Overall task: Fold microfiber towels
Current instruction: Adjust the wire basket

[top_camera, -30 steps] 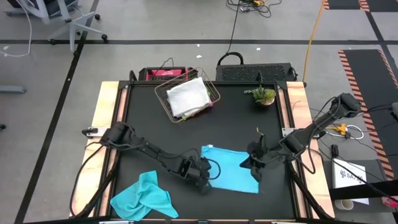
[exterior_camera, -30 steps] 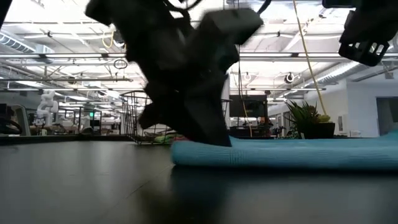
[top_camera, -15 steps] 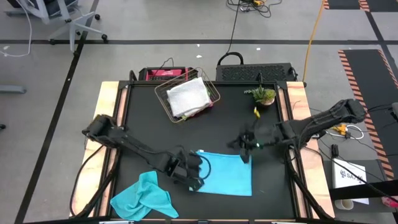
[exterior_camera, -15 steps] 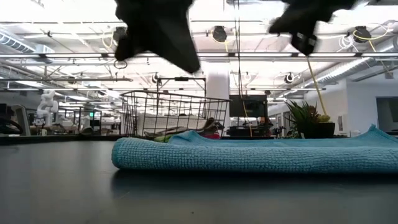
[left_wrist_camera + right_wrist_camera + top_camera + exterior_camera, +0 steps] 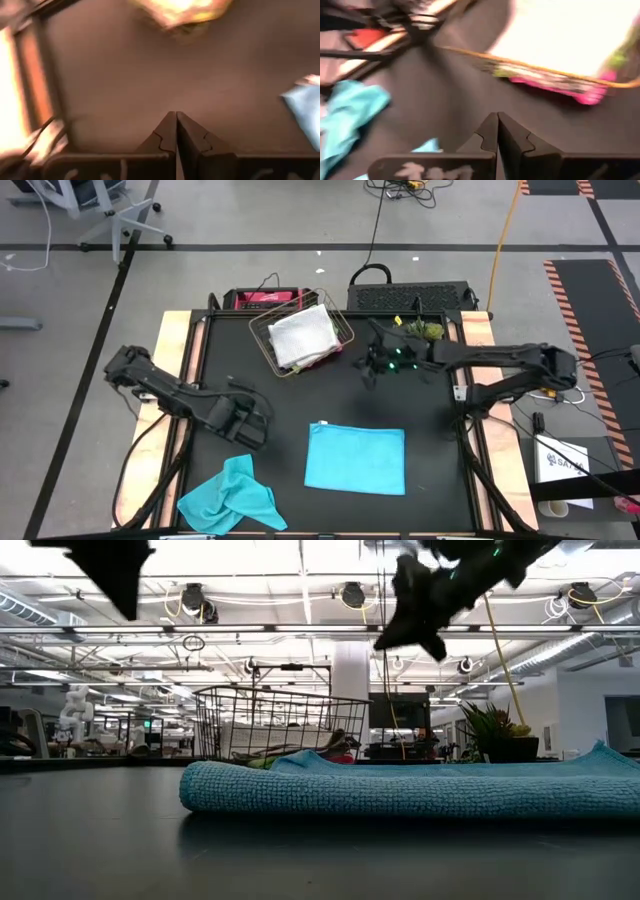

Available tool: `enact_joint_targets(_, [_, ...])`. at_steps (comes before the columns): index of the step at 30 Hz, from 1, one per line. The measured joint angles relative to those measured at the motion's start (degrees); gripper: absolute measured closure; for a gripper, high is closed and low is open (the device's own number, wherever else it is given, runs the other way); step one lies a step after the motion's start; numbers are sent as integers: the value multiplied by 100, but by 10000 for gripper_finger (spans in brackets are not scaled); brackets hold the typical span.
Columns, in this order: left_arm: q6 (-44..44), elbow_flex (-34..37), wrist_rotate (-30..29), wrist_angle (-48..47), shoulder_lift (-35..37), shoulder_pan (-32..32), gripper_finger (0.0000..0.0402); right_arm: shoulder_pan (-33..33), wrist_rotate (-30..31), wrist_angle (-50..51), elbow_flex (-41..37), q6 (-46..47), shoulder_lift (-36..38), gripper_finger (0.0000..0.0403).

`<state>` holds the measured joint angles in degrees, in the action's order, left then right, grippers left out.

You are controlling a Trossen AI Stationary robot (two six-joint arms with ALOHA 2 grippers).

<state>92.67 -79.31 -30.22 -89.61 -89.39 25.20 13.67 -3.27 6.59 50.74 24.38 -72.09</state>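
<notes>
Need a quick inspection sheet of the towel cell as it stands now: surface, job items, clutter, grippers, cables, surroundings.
Surface: black table, wooden side edges.
Job's things: folded turquoise towel flat at front centre; crumpled turquoise towel at front left; light grey towel on top in the wire basket, pink and green cloth showing beneath.
Clutter: small potted plant at back right.
Grippers: left gripper shut, empty, left of the folded towel; right gripper shut, empty, near the basket.
Cables: several on the floor behind the table.
Surroundings: chair base at far left; nobody seen.

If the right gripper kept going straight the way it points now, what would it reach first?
Probably the copper wire basket: the right gripper, jaws shut, points toward it across bare table. It rides high, so it might pass over.
</notes>
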Motion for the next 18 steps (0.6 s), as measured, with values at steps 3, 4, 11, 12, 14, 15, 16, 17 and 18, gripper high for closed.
enact_joint_targets(3, [238,212,111,68,191,-111,398,511,-12,-11,0,-156,-310,403])
enact_joint_targets(4, [277,329,61,58,268,-135,399,668,-11,-10,0,-230,-384,403])
enact_joint_targets(11, [653,1535,695,83,412,-632,398,1680,2,25,0,-605,-338,403])
enact_joint_targets(12, [661,1682,729,111,416,-684,399,1809,2,32,0,-605,-289,403])
enact_joint_targets(14, [687,1935,720,246,385,-815,397,2023,13,8,4,-605,-256,403])
enact_joint_targets(15, [687,2029,650,277,384,-905,395,2124,15,27,7,-603,-270,403])
enact_joint_targets(16, [691,2130,559,236,396,-1013,394,2201,15,67,6,-603,-300,403])
enact_joint_targets(17, [693,2210,464,205,403,-1123,394,2258,15,92,4,-597,-343,403])
enact_joint_targets(18, [691,2275,353,219,400,-1250,394,2308,11,90,4,-562,-395,403])
